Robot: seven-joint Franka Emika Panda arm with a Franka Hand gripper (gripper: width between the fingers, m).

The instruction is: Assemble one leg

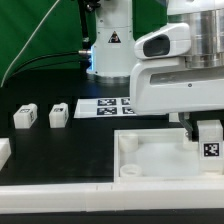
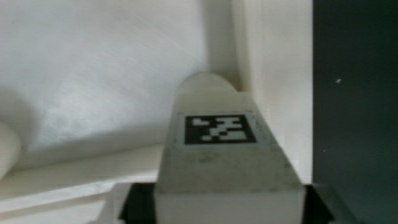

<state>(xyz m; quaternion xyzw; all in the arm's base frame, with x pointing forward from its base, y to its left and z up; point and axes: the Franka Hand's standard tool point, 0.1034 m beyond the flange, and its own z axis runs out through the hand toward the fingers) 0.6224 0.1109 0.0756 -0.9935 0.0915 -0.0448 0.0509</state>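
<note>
My gripper (image 1: 209, 132) is shut on a leg (image 1: 210, 143), a small white block with a black-and-white tag, and holds it at the near right corner of the large white tray-like panel (image 1: 150, 160). In the wrist view the leg (image 2: 221, 140) stands between my black fingers (image 2: 146, 203), its far end against the panel's inner corner (image 2: 214, 60). Two more legs (image 1: 24, 116) (image 1: 57, 114) stand on the black table at the exterior view's left. Another white part (image 1: 3, 152) shows at the left edge.
The marker board (image 1: 105, 106) lies flat on the table behind the panel. The arm's white base (image 1: 110, 45) stands at the back. A white strip (image 1: 60, 190) runs along the table's front edge.
</note>
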